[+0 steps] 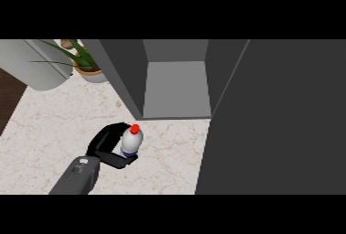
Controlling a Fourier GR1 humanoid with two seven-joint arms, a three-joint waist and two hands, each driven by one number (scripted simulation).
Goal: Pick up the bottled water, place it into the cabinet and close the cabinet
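Note:
The bottled water point(132, 140), white with a red cap and a blue band near its base, stands upright just above the marble counter point(47, 132). My left hand point(105, 142) is shut on it, its black fingers curled round the bottle's left side and base. The grey cabinet point(174, 87) stands open right behind the bottle, with a bare shelf inside. Its dark door point(283, 119) is swung wide and fills the right of the view. My right hand does not show.
A potted plant point(86, 61) with long green leaves stands at the back left, beside a large pale grey rounded object point(34, 64). The counter's left edge meets dark wood flooring point(8, 98).

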